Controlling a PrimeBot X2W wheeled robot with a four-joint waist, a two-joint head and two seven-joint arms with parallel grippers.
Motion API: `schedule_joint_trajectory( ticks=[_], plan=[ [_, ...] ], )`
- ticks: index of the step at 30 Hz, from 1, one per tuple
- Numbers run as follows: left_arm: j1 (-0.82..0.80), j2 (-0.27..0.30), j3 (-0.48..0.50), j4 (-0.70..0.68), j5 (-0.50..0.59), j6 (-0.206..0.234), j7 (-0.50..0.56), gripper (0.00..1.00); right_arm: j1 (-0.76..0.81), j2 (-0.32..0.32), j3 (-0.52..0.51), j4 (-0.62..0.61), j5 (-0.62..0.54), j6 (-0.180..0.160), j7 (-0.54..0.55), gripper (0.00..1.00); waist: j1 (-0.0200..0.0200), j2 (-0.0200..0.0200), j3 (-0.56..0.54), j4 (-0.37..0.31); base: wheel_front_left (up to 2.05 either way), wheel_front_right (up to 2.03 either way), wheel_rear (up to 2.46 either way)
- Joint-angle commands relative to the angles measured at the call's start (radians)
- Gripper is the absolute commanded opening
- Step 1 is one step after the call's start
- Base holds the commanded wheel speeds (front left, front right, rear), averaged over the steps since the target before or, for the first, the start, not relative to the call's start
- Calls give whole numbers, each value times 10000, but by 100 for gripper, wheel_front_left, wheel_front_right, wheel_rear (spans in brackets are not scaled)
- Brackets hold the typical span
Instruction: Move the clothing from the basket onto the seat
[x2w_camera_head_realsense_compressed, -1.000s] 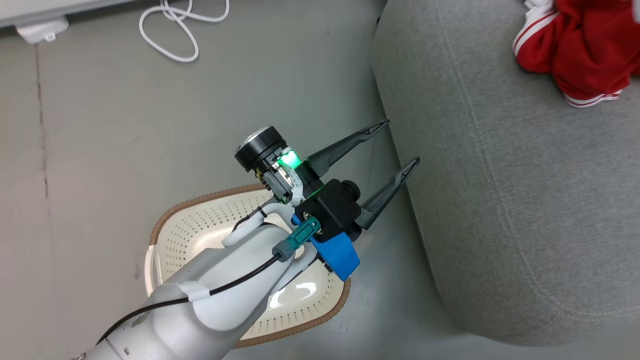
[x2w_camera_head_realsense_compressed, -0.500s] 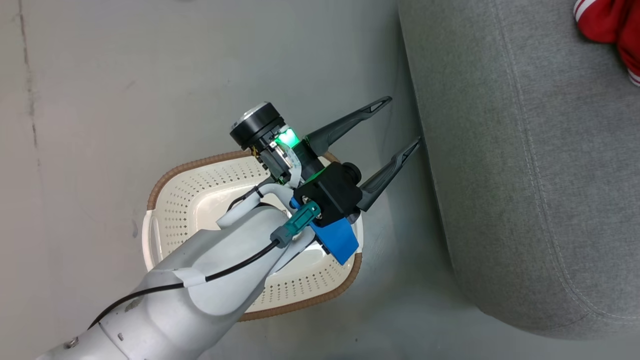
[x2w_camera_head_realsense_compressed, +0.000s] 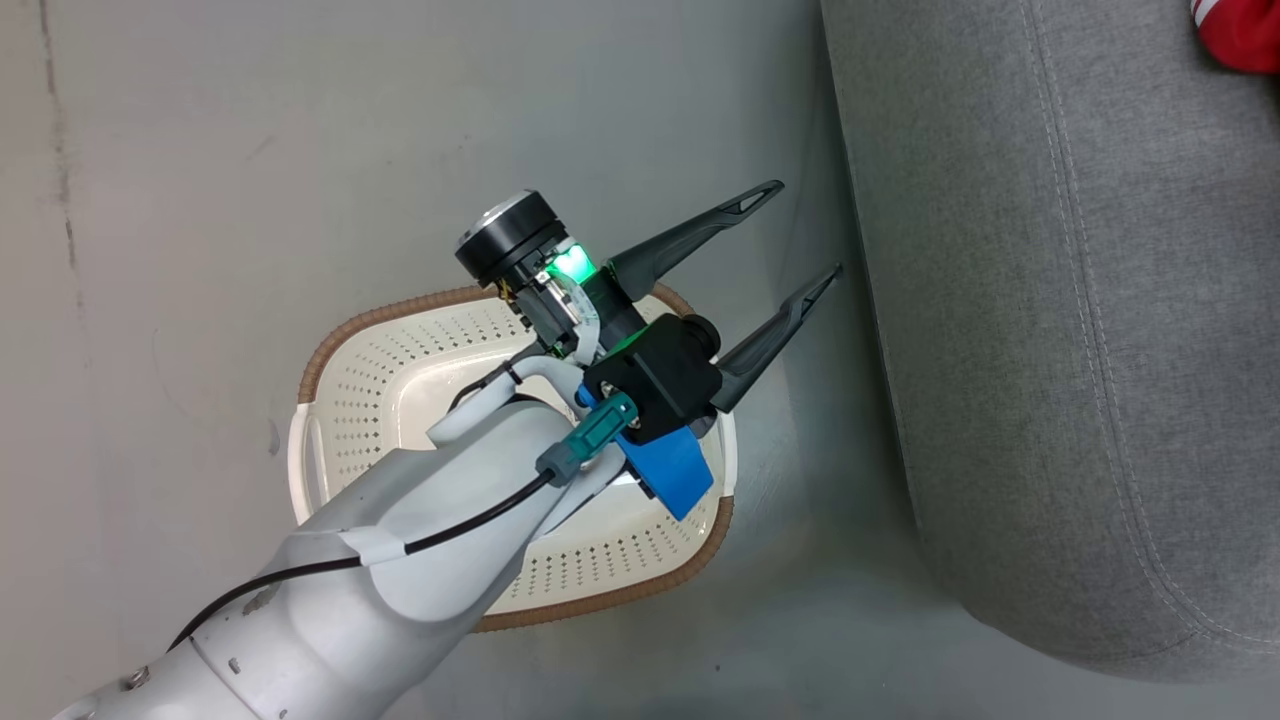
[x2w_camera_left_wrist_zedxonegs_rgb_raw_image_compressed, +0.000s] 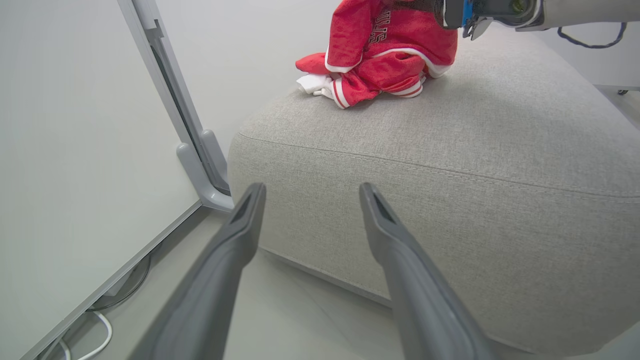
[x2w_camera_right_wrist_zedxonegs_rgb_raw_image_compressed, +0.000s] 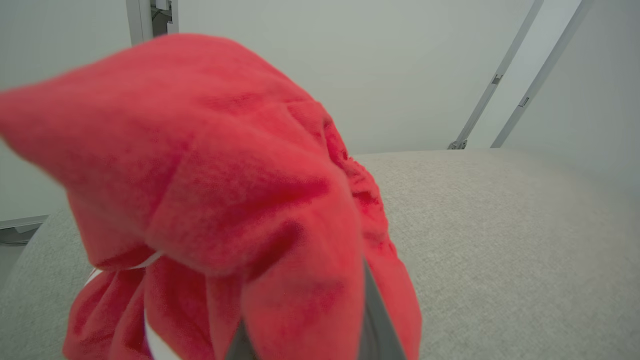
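Note:
The cream perforated basket with its brown rim stands on the floor and holds nothing. My left gripper hangs over its right end, open and empty, its fingers aimed at the side of the grey seat. In the left wrist view the left gripper faces the seat, where the red clothing lies bunched on top with my right gripper at it. A corner of the clothing shows at the head view's top right. In the right wrist view, clothing drapes over the fingers above the seat.
Grey floor surrounds the basket, with a narrow gap between it and the seat. A grey partition post stands beside the seat's far corner, and a white cable lies at its foot. Slanted metal frames rise behind the seat.
The head camera has shifted, so the seat and clothing slid toward the upper right and the floor cable left the picture. My left gripper stays open over the basket.

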Motion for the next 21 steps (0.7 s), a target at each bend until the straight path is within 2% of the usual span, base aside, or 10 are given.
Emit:
schedule_joint_trajectory(
  ticks=[1, 2, 3, 10, 21],
  plan=[
    [-84, 70, 76, 22, -36, 9, -26, 100, 193, 71, -12, 80, -21, 1, 0, 17, -1, 0, -80, -30, 0, 0, 0],
    [-53, 78, 94, 32, -46, 13, -26, 100, 254, 84, -39, 47, -13, 1, 0, 62, -1, 0, -138, -43, 0, 0, 0],
    [-18, 82, 117, 40, -52, 24, -26, 100, 354, 126, -60, 14, 15, 1, 0, 100, -1, 0, -201, -56, 0, 0, 0],
    [360, 75, 255, 43, -117, 98, -26, 100, 1400, 638, -94, -974, 229, 1, -2, 100, -1, 0, -890, -224, 0, 0, 0],
    [1254, 45, 867, -112, -384, 351, -26, 100, 3717, 1173, 737, -2778, 363, 1, -1, 100, -1, 0, -1998, -34, 0, 0, 0]
  ],
)
